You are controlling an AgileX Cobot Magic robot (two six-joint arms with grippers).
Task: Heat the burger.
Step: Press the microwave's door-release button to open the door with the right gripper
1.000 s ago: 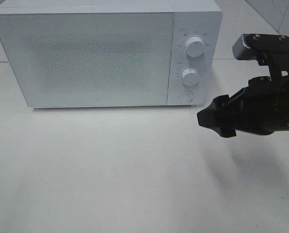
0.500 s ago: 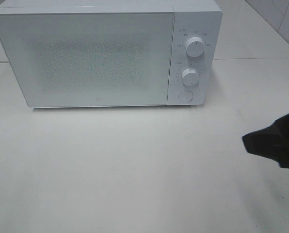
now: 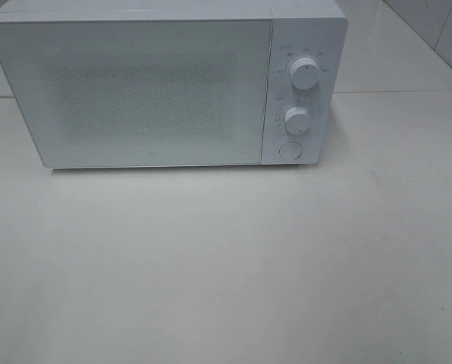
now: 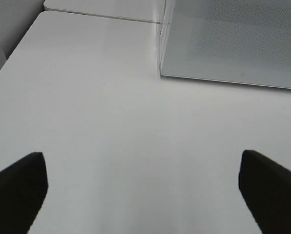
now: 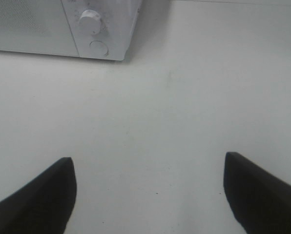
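Note:
The burger is out of view in every frame. A white microwave (image 3: 165, 83) stands at the back of the table with its door shut; it also shows in the left wrist view (image 4: 233, 44) and the right wrist view (image 5: 62, 27). Neither gripper shows in the exterior high view. My left gripper (image 4: 145, 195) is open and empty over bare table, in front of the microwave's left corner. My right gripper (image 5: 148, 195) is open and empty over bare table, off the microwave's right front corner.
The microwave's panel carries two white knobs (image 3: 305, 75) (image 3: 296, 119) and a round button (image 3: 289, 149). The white table (image 3: 226, 265) stretches in front. A tiled wall (image 3: 438, 23) shows at the back right.
My right arm has pulled back to the right and left the exterior high view. The microwave has not moved.

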